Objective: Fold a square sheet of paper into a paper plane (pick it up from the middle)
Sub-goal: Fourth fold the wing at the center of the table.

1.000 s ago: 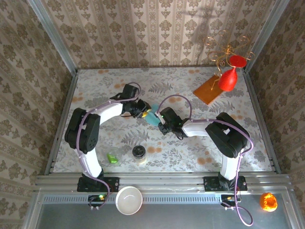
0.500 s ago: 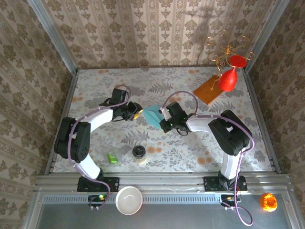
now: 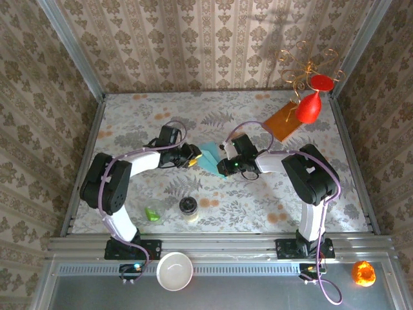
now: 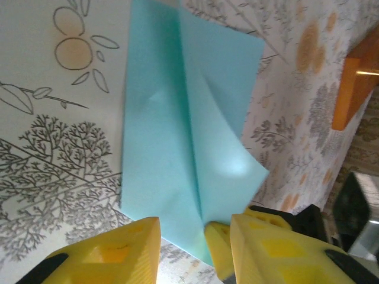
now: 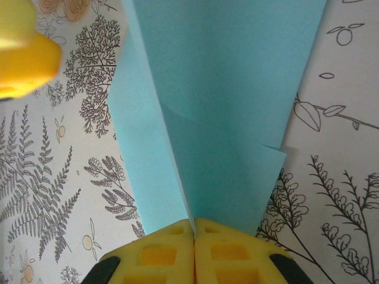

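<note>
Pinching the partly folded square sheet of paper (image 5: 225, 106) at one creased end, the right gripper (image 5: 193, 228) has both yellow fingers pressed together on it. Left gripper (image 4: 195, 234) sits at the opposite end, fingers parted, nothing in the gap. The sheet lies mid-table (image 3: 258, 206), between both grippers.

Bright even light, soft shadows on patterned back wall (image 3: 213, 45); near yellow plastic fingertips (image 4: 106, 251) blurred, pale glare spot on light blue folded paper sheet (image 4: 183, 136).
</note>
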